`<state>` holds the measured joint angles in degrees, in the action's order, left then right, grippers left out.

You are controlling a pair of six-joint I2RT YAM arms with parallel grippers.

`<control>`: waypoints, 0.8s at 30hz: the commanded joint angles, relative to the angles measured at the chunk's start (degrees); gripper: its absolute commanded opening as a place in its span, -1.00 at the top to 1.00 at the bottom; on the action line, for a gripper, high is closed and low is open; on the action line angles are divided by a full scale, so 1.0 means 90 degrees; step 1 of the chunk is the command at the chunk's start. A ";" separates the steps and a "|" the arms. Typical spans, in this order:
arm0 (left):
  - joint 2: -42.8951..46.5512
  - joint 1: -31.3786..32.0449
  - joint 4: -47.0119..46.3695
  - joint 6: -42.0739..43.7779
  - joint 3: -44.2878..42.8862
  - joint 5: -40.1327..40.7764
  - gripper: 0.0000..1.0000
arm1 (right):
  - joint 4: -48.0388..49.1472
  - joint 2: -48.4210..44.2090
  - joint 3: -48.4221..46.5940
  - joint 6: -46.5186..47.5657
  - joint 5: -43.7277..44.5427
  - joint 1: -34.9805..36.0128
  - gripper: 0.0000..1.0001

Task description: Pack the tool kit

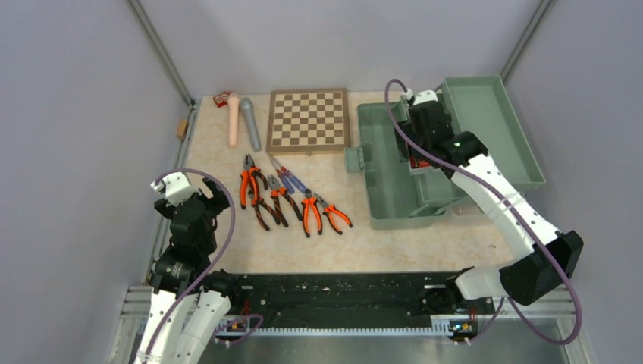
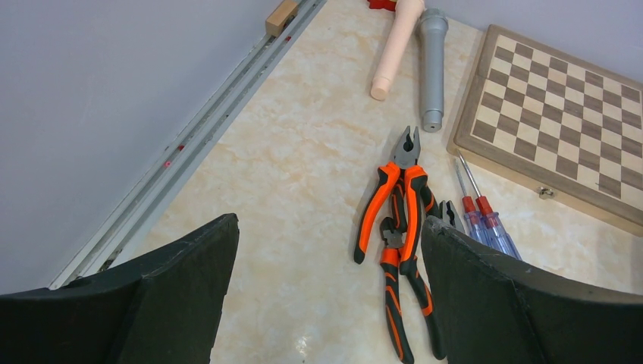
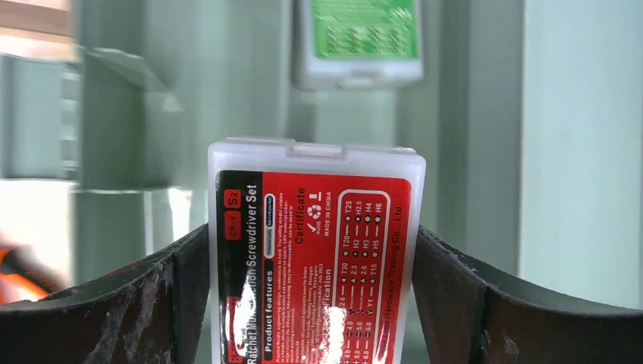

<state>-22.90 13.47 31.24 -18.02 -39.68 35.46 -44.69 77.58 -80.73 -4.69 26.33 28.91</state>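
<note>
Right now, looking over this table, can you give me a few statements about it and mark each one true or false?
1. The right gripper has the red box between its fingers. True.
2. The left gripper holds pliers. False: it is open and empty, and the pliers lie on the table.
3. The chessboard lies inside the toolbox. False: it lies on the table, beside the toolbox.
4. A green box lies in the toolbox beyond the red box. True.
</note>
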 commanded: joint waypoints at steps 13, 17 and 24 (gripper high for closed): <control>-0.0043 -0.0039 -0.0249 0.0020 0.0063 0.0005 -0.88 | 0.0698 0.0014 0.0870 0.0089 0.0647 -0.0830 -0.01; -0.0042 -0.0032 -0.0247 0.0030 0.0063 -0.0015 -0.88 | 0.0834 -0.0057 0.1055 0.0153 0.0420 -0.0831 -0.21; -0.0038 -0.0041 -0.0242 0.0036 0.0060 -0.0034 -0.88 | 0.0854 -0.0148 0.1087 0.0187 0.0213 -0.0837 -0.70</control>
<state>-23.14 13.47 31.24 -18.02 -39.68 35.44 -41.15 78.43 -69.95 -3.62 29.43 21.56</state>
